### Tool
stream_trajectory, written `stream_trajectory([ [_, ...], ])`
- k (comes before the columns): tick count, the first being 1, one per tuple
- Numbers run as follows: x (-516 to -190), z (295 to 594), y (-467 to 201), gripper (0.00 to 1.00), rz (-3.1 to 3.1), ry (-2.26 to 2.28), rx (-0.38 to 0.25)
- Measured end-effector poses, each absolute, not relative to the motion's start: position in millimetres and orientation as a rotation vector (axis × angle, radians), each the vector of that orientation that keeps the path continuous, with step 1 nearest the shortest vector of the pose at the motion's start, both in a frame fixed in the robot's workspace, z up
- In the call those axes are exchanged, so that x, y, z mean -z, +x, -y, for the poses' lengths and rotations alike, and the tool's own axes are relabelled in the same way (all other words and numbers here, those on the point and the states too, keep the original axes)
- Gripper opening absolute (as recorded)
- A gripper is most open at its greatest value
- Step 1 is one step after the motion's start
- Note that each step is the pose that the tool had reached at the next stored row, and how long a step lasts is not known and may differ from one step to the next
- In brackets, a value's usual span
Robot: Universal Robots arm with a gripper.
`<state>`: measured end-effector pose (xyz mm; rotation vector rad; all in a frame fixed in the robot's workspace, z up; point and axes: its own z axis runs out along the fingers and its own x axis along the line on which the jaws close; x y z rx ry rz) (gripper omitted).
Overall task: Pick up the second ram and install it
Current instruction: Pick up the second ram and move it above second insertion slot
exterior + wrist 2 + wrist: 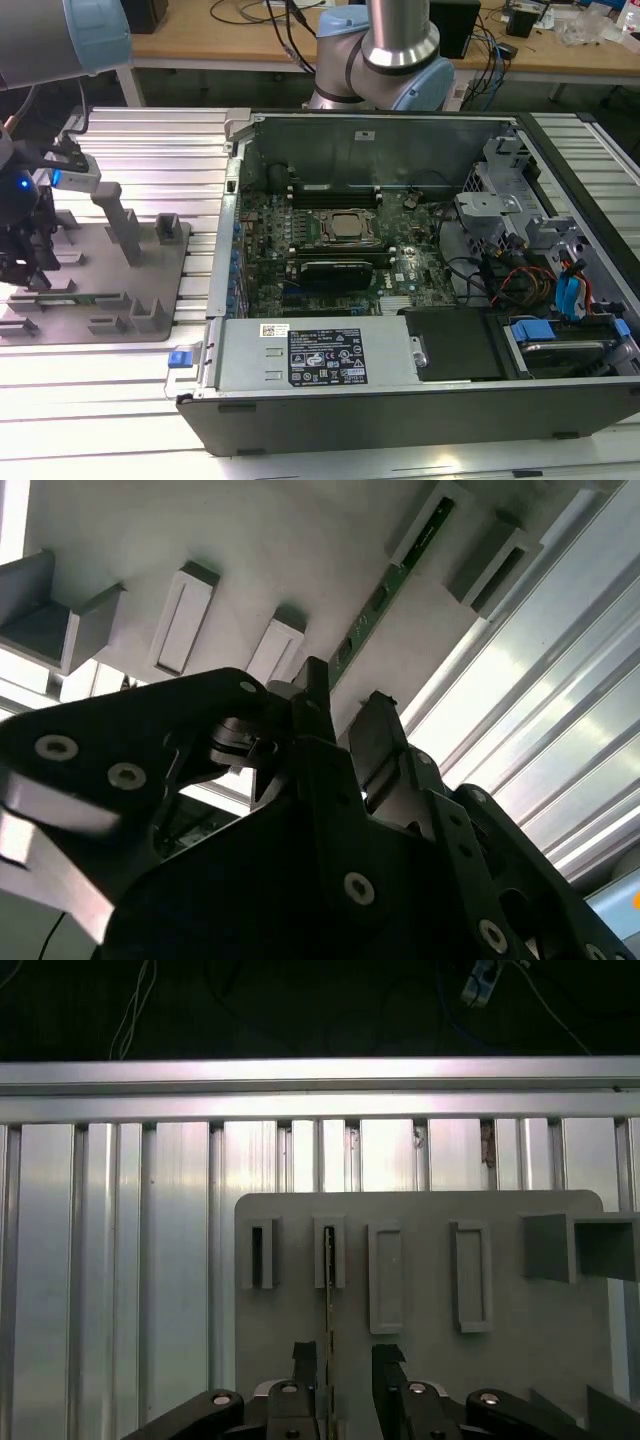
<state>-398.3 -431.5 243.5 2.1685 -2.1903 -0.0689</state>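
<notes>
At the exterior view's left, the black two-fingered gripper hangs low over the flat grey plastic holder tray. It is well apart from the open dark metal computer case to the right.

The second ram, a slim green circuit-board stick, stands on edge in the tray's slotted holders. In both wrist views one end runs in between the fingers, which are apart and not clamped on it. It sits closer to one finger than the other.

The stick looks light, stiff and thin, and likely easy to crack. It is probably best pinched across its two flat faces, clear of the contact edge.

The first wrist view gives the stick edge-on as a thin line, so the gap to each finger reads plainly. The second wrist view gives its green face and small dark chips, where that gap is harder to judge.
</notes>
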Motion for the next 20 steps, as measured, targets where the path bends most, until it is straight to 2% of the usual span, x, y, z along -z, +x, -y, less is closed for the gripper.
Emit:
stream_trajectory([
  [20, -207, 430, -402, 0.34, 2.052, 2.296, 0.063],
])
